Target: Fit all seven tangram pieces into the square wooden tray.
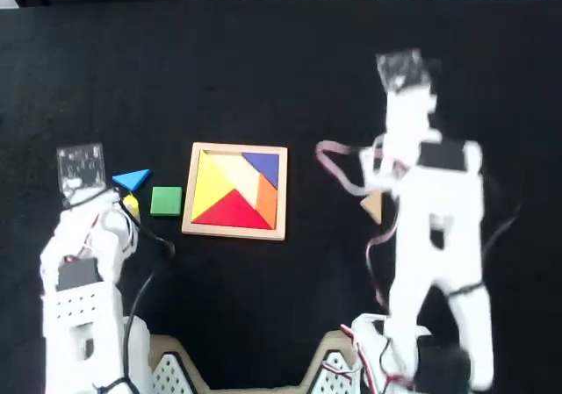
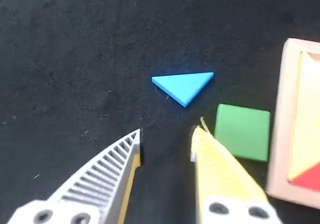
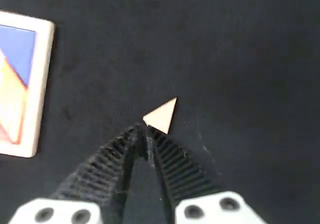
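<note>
Left hand (image 2: 165, 141) spread; blue triangle (image 2: 184, 87) lies just ahead of its tips, long edge crosswise. Right hand (image 3: 147, 130) pressed together at tan triangle (image 3: 162, 115) corner.

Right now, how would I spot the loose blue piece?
Find the square wooden tray in the middle. Toward the left arm from it lies a green square, then the blue triangle past that. It is the only blue piece outside the tray.

No legible text, label, number or sign anywhere, the wooden tray (image 1: 234, 232) included
</note>
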`<state>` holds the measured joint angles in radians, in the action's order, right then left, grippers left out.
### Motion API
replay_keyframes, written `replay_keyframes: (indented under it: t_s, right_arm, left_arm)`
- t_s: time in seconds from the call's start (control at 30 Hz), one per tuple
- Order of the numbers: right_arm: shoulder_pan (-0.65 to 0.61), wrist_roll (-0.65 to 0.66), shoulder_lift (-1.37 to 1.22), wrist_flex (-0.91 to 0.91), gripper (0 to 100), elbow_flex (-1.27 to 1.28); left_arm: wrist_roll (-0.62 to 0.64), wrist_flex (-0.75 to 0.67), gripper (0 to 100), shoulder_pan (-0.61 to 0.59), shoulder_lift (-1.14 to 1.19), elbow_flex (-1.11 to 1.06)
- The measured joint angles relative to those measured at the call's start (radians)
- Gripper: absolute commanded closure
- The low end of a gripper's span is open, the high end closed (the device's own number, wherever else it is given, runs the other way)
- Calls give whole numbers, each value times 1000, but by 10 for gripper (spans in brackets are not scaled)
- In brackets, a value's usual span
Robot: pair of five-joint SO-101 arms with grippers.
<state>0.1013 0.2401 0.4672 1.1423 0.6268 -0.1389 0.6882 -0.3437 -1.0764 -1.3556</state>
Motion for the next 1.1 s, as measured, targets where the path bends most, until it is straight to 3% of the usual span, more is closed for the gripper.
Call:
replay_keyframes:
  t_s: [0.13, 0.23, 0.33, 0.47, 0.67, 0.87, 1.1]
  right_arm:
    - [12, -57, 87, -222, 984, 279]
    - [15, -66, 95, -276, 983, 321]
    - [14, -104, 61, -319, 983, 325]
    - [15, -126, -60, -388, 983, 327]
    - [21, -129, -247, -425, 984, 290]
    - [178, -135, -301, -425, 986, 203]
    - [190, -137, -301, -416, 982, 199]
  left_arm:
    - [-81, 270, 780, 84, 64, 230]
    - [-167, 431, 780, 175, 153, 391]
    - [-140, 514, 780, 245, 262, 506]
    - [-38, 491, 780, 292, 428, 548]
    - [-11, 362, 780, 252, 651, 568]
    - [-6, 344, 780, 221, 677, 586]
    - [89, 290, 780, 216, 657, 540]
